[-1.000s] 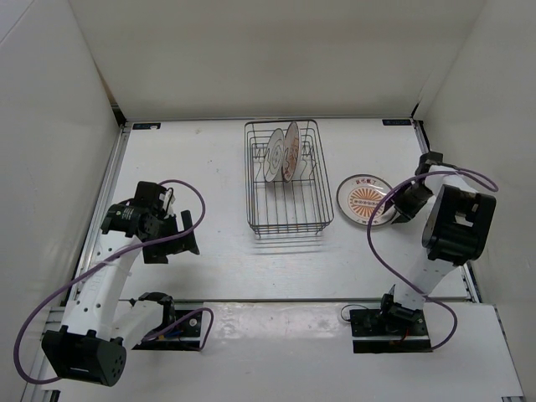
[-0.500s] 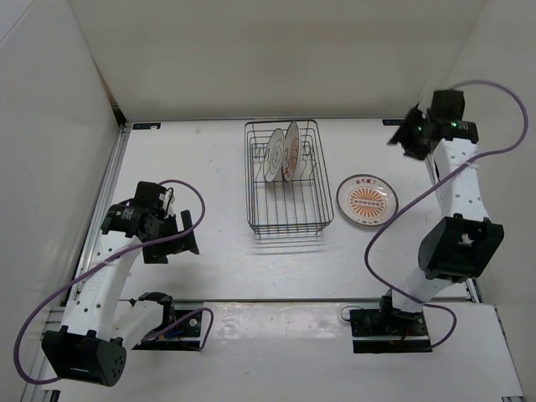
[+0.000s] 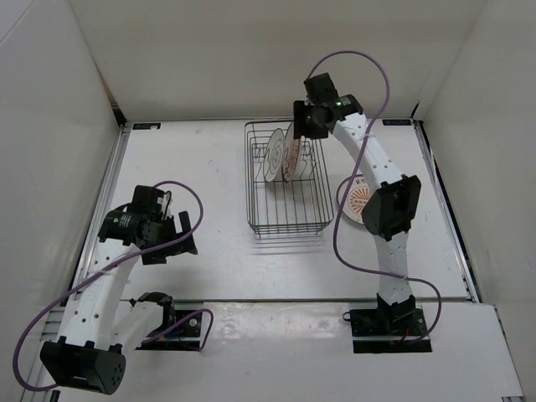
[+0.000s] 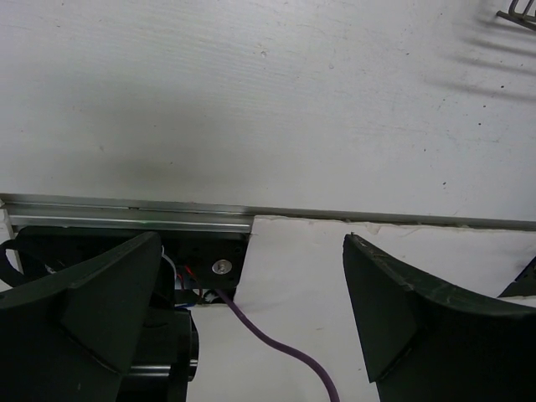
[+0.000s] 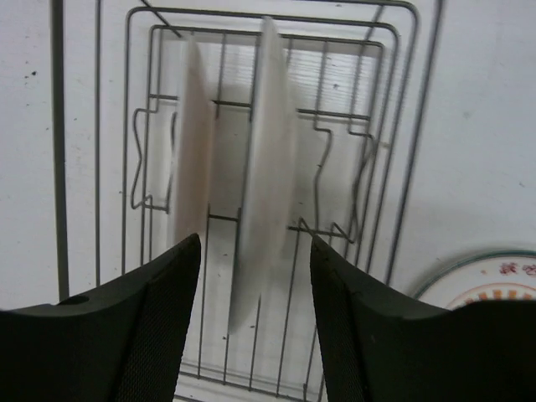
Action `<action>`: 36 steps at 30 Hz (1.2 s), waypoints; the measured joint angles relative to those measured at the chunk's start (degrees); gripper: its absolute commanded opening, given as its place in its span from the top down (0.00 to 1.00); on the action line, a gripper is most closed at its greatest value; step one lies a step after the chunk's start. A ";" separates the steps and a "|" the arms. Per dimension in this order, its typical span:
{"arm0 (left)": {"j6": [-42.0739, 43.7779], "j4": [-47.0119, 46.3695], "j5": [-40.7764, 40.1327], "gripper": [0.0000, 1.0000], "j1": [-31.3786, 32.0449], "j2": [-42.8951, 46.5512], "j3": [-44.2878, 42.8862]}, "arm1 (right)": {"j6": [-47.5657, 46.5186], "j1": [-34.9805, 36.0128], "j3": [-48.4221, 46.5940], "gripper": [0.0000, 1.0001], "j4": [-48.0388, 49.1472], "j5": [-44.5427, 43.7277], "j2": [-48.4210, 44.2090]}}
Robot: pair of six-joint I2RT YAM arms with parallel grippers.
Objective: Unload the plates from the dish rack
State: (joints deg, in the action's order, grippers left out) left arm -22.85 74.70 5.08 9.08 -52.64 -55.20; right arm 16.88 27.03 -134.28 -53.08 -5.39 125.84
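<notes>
left side: the left gripper [image 4: 251, 241] hangs over the near-left table [image 3: 201, 167] edge with its jaws spread wide and nothing between them. it has not shifted over the last second, and we judge it idle for this step.

centre: the dish rack [image 3: 293, 219] sits at mid-table. two plates stand on edge at its far end, the left plate [image 3: 273, 156] and the right plate [image 3: 291, 151] close together in neighbouring slots. neither has moved.

the change is in the right arm. a second ago its tool was low beside the sunburst plate on the table. since then it has swung up past the far right corner and come in over the far end of the rack. the right gripper [image 5: 255, 243] now points down at the two upright plates with its jaws parted and empty. in the wrist view they line up roughly astride the rim of the right plate. we see no contact yet.

right: the sunburst plate [image 5: 494, 289] lies flat on the table just right of the rack, partly under the right arm in the top view.

our reading is one plate out, two left, and a descent onto the right plate comes next.
</notes>
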 measured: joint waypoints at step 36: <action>2.47 2.27 -3.17 0.00 1.97 2.73 -0.39 | 0.90 10.14 -0.55 1.00 -0.83 -31.41 5.86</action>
State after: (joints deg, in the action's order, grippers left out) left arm -20.38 76.97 1.91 11.05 -49.91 -55.59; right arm 17.78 37.17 -134.82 -53.91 -36.80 131.70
